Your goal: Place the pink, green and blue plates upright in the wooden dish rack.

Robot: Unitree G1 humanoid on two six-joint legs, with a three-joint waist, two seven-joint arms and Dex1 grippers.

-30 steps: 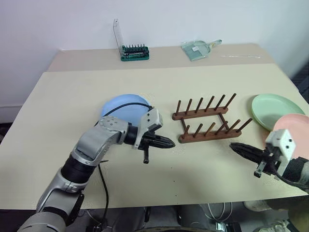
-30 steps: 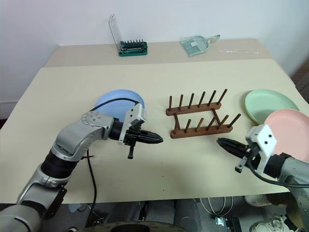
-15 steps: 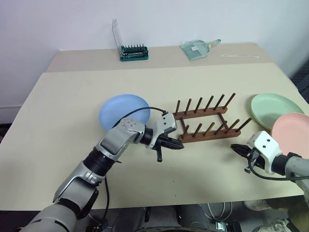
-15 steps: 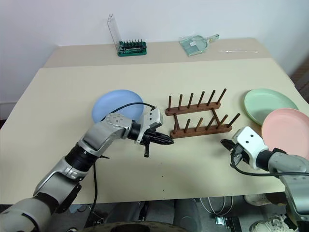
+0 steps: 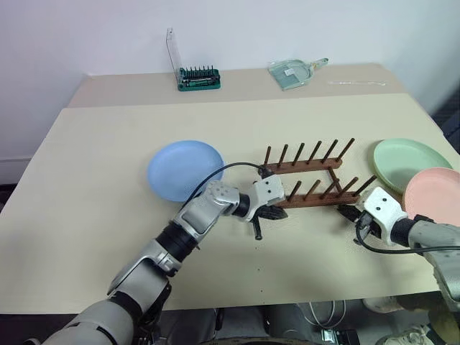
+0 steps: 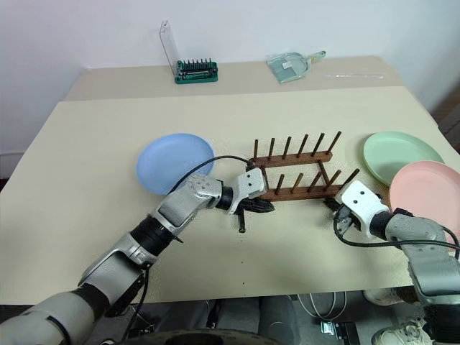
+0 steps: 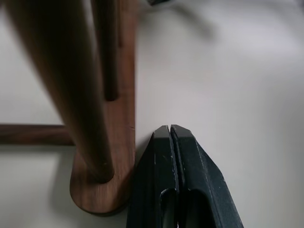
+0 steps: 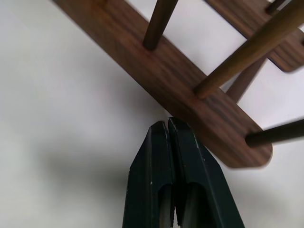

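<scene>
Both arms came in to the rack [image 5: 309, 177] since a sec ago; it's shifted a bit. L tool [image 5: 277, 213] & R tool [image 5: 348, 212], tips together, bracket near rail's ends, prob. to square it. Blue plate [image 5: 183, 169], green plate [image 5: 410, 158], pink plate [image 5: 435, 194] flat on desk [image 5: 93, 180].

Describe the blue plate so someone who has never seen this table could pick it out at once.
On the beige table, find the dark wooden dish rack near the middle. The blue plate lies flat and alone on the rack's left side. The other two plates, green and pink, overlap each other at the table's right edge; this one is light blue.
</scene>
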